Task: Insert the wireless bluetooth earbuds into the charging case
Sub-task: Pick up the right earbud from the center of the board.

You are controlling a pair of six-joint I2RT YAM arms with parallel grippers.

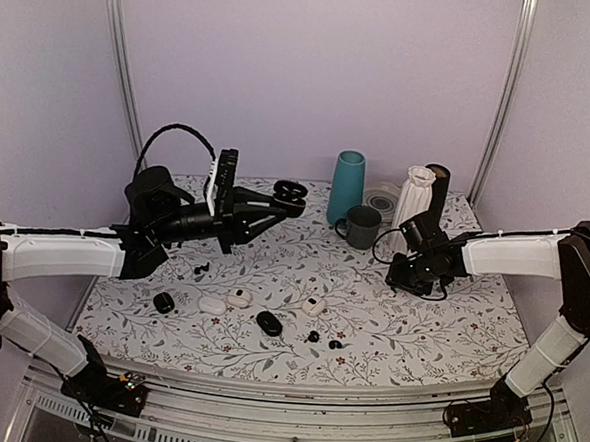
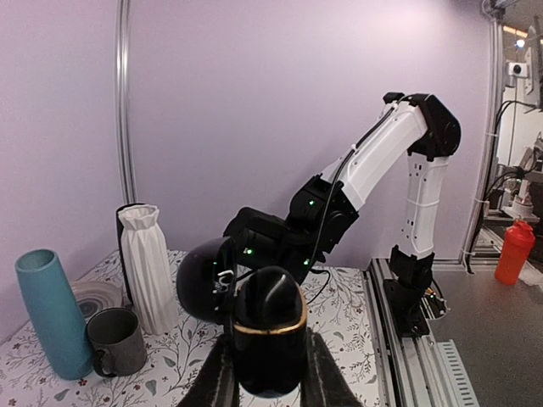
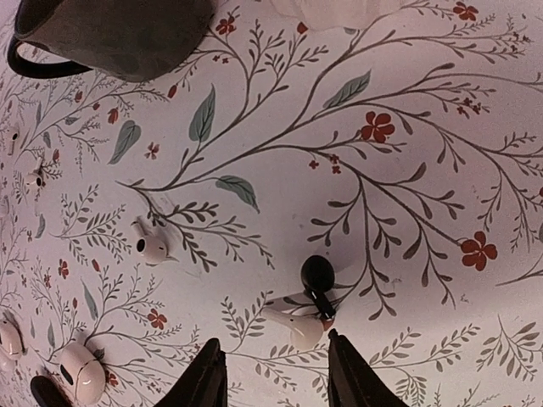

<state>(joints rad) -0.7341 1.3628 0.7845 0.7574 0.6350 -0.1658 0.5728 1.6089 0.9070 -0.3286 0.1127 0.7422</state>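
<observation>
Left gripper (image 2: 270, 381) grasps a flipped-open black charging case (image 2: 270, 335), contents hidden. Right gripper (image 3: 270, 373), released, sits below a black earbud (image 3: 317, 274), its stem pointing down-frame.

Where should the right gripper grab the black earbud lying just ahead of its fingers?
Pinch the black earbud across its round bulb, coming straight down from above. It lies flat on the table, and the white earbud crowds its narrow end, so only the bulb is free.
</observation>
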